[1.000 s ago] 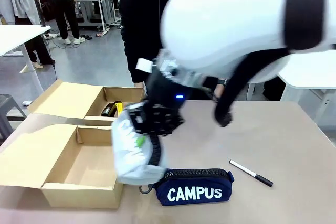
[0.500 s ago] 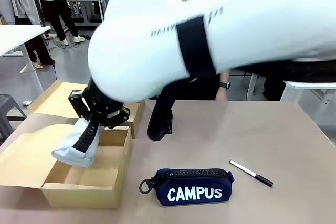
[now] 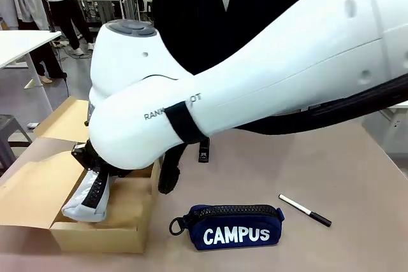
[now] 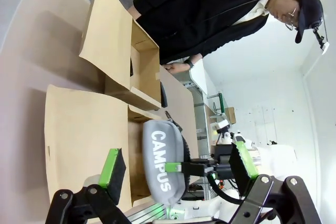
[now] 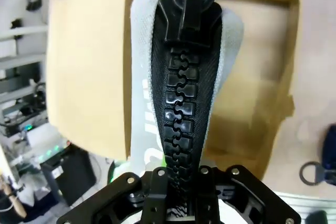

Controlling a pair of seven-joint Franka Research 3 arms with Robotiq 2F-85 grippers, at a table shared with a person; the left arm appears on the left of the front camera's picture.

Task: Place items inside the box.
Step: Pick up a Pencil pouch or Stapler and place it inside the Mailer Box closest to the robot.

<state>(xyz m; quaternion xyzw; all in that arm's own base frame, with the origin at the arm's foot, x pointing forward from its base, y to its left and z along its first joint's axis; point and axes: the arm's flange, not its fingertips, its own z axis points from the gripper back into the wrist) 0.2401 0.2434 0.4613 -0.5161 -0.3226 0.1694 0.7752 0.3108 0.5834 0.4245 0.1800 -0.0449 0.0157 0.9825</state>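
My right gripper [image 5: 181,179] is shut on the grey zip pouch [image 5: 184,93], gripping it along its black zipper. The pouch hangs end-down into the near cardboard box [image 3: 95,239]. In the front view the grey pouch [image 3: 88,200] leans against the box's left side, under my right arm, which reaches across from the right. The navy "CAMPUS" pouch [image 3: 233,229] lies on the table just right of the box. A white pen with a black cap [image 3: 305,210] lies further right. My left gripper [image 4: 176,169] is open and holds nothing, facing the grey pouch [image 4: 161,161].
A second open cardboard box [image 3: 60,122] stands behind the near one, with something dark inside [image 4: 130,69]. A person in black [image 3: 223,11] stands at the far side of the table, one hand [image 4: 176,67] on its edge. My right arm covers the table's far edge.
My right arm swung left with the grey pouch, from beside the navy pouch over to the near box, and lowered it inside. The navy pouch and the pen have not moved.
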